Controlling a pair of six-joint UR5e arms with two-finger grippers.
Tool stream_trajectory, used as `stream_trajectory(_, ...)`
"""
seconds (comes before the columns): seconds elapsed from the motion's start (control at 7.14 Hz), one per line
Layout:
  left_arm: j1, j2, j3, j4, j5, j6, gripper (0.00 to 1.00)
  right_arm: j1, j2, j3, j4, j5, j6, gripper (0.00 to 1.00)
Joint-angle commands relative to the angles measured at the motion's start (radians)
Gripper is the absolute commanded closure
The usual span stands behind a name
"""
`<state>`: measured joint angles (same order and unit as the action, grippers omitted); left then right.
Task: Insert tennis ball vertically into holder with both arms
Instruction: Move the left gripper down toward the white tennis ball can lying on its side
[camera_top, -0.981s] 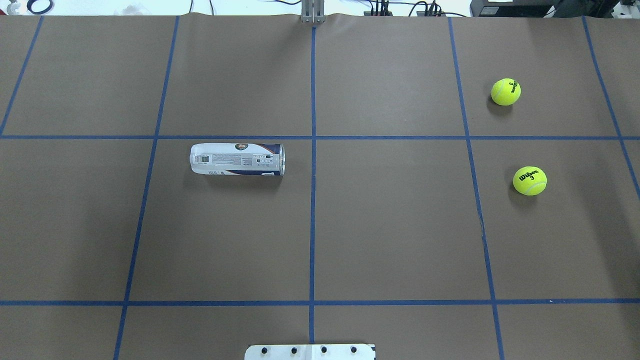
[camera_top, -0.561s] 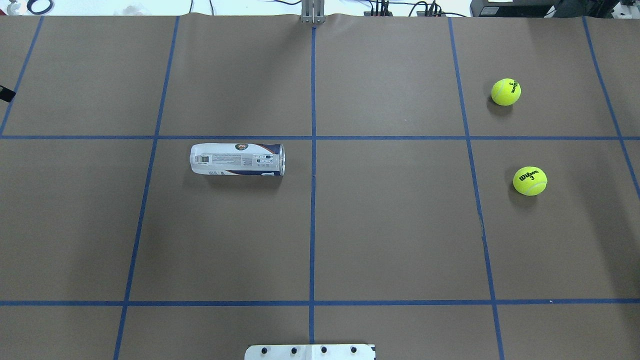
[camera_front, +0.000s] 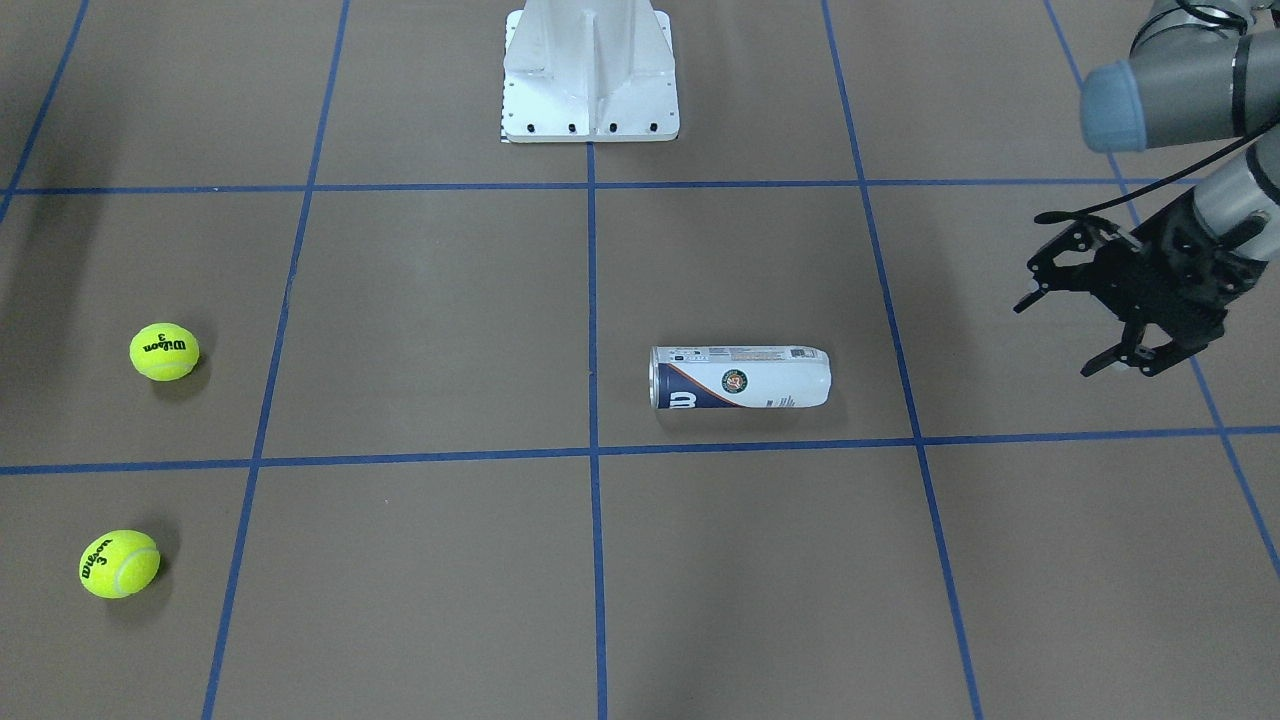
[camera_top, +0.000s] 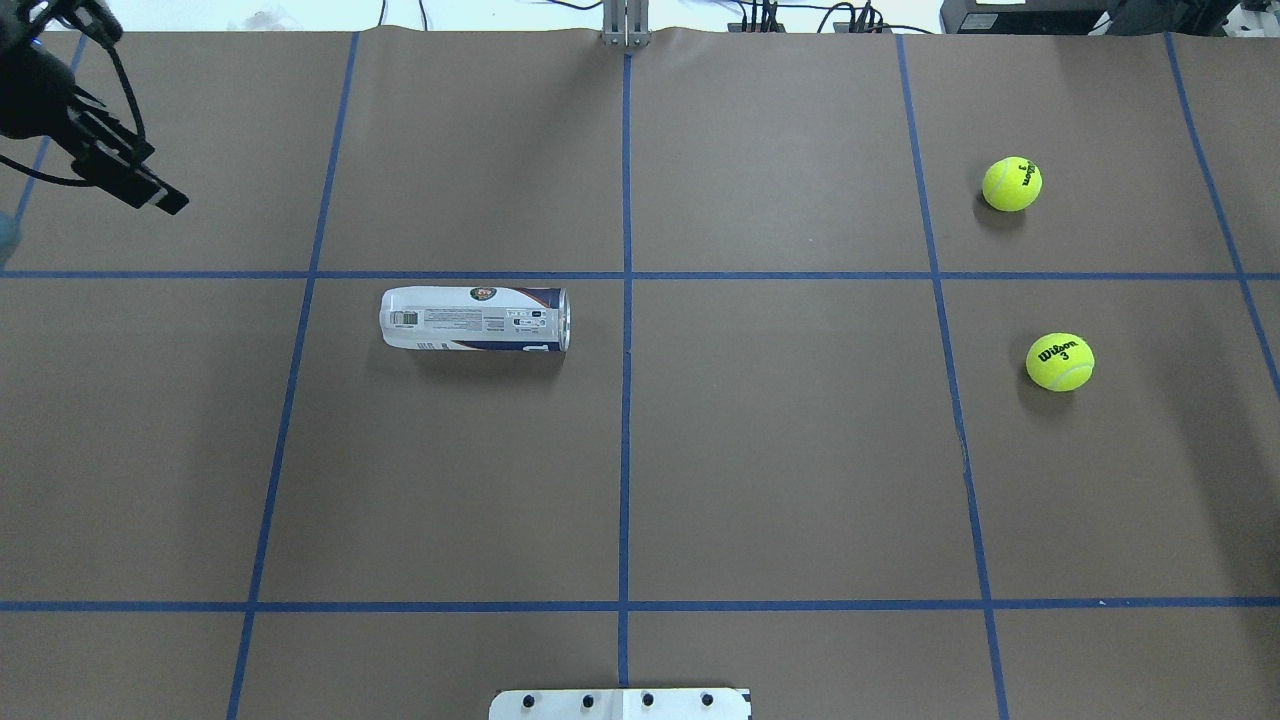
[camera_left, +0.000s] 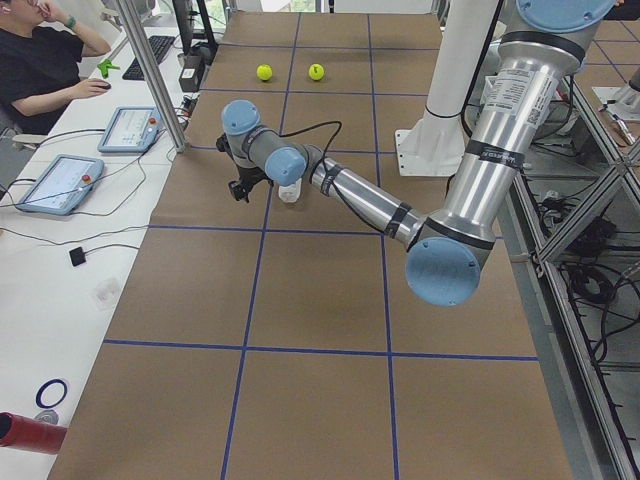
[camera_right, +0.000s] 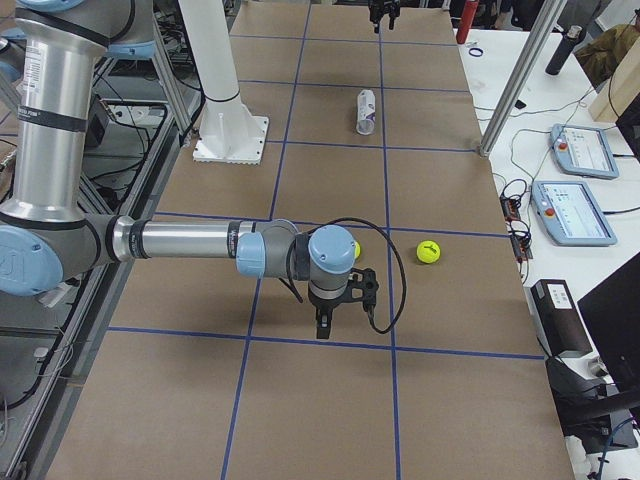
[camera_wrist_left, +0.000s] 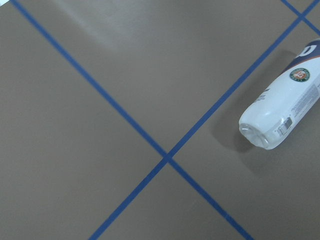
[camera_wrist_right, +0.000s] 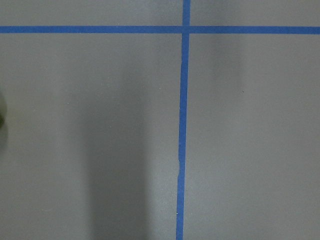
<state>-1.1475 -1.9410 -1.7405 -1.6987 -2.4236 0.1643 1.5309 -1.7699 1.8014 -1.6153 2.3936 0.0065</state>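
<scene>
Left tool (camera_front: 1052, 340) hangs over the surface (camera_front: 760, 560) at the right edge of the front-facing view, fingers spread wide with nothing between them; it is well apart from the holder (camera_front: 740, 378); the holder lies on its side just right of centre in that frame, silvery rim towards the middle blue tape line (camera_front: 592, 400), round emblem facing up; in the left wrist view it shows at the right edge, closed end nearest the camera; upper tennis ball (camera_front: 164, 352) and lower tennis ball (camera_front: 119, 564) rest at the far left, apart from each other and well apart from the holder; right tool (camera_right: 340, 315) hangs over the surface in the right-side view, nearer the camera than both balls; wide or narrow, I cannot tell.
</scene>
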Motion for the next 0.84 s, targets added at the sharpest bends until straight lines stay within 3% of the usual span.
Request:
stream_trajectory(0.0, 0.143, -0.134, -0.001, 0.004, 0.151, 0.014, 0.00, 0.000, 0.001, -0.002, 0.000, -0.001, 0.000, 0.00)
stream_trajectory(0.28, 0.280, -0.217, 0.001, 0.008, 0.337, 0.009, 0.00, 0.000, 0.003, -0.004, 0.000, -0.001, 0.001, 0.00)
stream_trajectory(0.7, 0.390, -0.321, 0.068, 0.025, 0.348, 0.017, 0.02, 0.000, 0.003, -0.010, -0.002, -0.001, 0.003, 0.00)
